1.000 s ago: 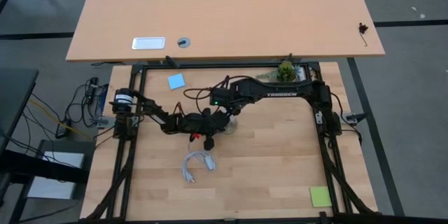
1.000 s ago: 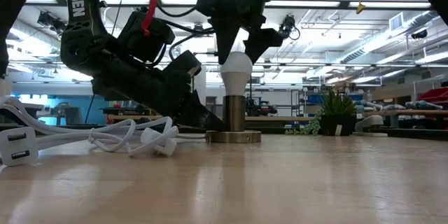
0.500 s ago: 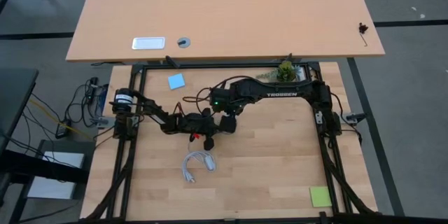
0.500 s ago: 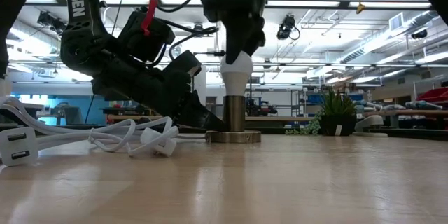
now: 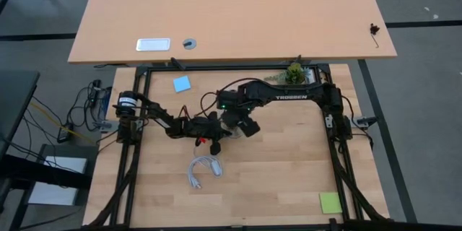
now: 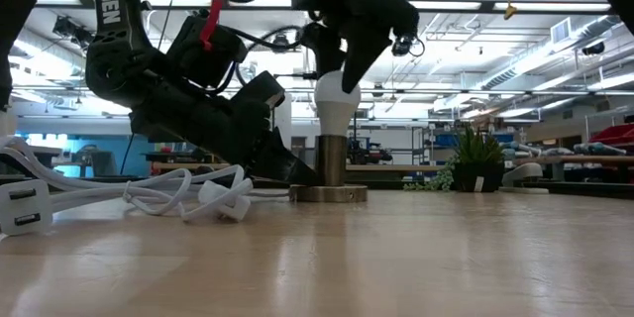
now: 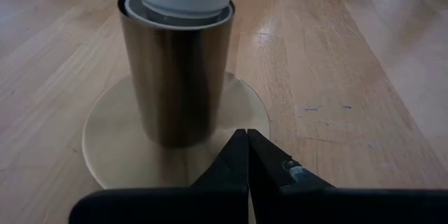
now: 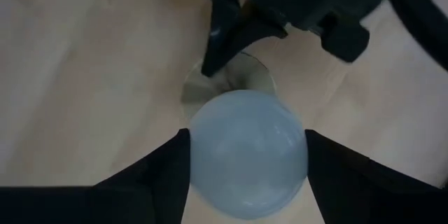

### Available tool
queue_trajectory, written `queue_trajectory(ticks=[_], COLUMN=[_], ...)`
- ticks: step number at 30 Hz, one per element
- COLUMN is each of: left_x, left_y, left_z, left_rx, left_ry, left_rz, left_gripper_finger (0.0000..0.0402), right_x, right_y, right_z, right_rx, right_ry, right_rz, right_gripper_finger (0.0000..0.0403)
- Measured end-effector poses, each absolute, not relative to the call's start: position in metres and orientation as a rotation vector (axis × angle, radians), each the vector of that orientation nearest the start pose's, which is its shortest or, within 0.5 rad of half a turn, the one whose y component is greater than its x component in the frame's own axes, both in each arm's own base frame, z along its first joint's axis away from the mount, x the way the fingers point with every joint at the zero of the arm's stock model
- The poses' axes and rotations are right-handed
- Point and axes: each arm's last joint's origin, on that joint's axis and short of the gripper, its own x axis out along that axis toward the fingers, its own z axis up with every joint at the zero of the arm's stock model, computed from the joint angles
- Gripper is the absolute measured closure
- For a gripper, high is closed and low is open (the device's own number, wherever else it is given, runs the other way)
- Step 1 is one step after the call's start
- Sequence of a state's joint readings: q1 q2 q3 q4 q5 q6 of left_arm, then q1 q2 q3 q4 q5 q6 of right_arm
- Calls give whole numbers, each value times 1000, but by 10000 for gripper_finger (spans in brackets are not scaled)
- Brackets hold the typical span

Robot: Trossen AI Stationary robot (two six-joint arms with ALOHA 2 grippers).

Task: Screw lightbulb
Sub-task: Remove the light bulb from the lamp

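I've got the right gripper (image 8: 245, 155) coming straight down over the lightbulb (image 6: 337, 102), fingers (image 8: 157, 171) pressed on opposite sides of the frosted globe, so it's clamped on the bulb. The bulb stands upright with its base down inside the metal socket cylinder (image 7: 176, 77), which sits on a round brass-coloured base plate (image 7: 108, 129) on the wooden table (image 5: 289, 166). Its screw threads are hidden, so I can't tell how deep it's seated.

The left gripper (image 7: 246, 155) is shut with nothing between its fingers; tips rest down on the edge of the base plate, pinning it, I judge, so the socket won't spin.

Handling notes, my read:
- bulb is light; the globe looks smooth and slippery, and if it's thin glass it'll crack under a hard squeeze
- grip at the widest part of the globe, as now; moderate force only
- keep the wrist axis in line with the socket or the thread will cross
- stop at first resistance

A white cord (image 5: 204, 170) with plugs lies near the socket, on the left arm's side, clear of both grippers.
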State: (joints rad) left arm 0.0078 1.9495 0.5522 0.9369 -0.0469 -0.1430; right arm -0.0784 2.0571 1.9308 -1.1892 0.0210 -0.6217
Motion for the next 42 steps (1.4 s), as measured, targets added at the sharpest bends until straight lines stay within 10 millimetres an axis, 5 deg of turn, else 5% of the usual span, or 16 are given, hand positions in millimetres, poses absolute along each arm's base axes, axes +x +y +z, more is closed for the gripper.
queue_trajectory(ticks=[9, 27, 31, 37, 42], left_x=[306, 305, 305, 305, 305], left_y=[4, 3, 3, 3, 3], left_z=[75, 75, 75, 75, 75], left_rx=[-130, -134, -134, -134, -134], left_ry=[456, 459, 460, 460, 460], left_rz=[95, 75, 75, 75, 76], left_gripper_finger=[402, 402, 402, 402, 402], right_x=[417, 421, 418, 417, 416], right_y=[-33, 0, 1, -14, -21], right_z=[273, 285, 294, 298, 293], right_rx=[-763, -621, -446, 122, 372], right_ry=[1287, 1301, 1317, 1268, 1247], right_rz=[432, 201, 75, -305, -468], right_gripper_finger=[154, 88, 79, 70, 63])
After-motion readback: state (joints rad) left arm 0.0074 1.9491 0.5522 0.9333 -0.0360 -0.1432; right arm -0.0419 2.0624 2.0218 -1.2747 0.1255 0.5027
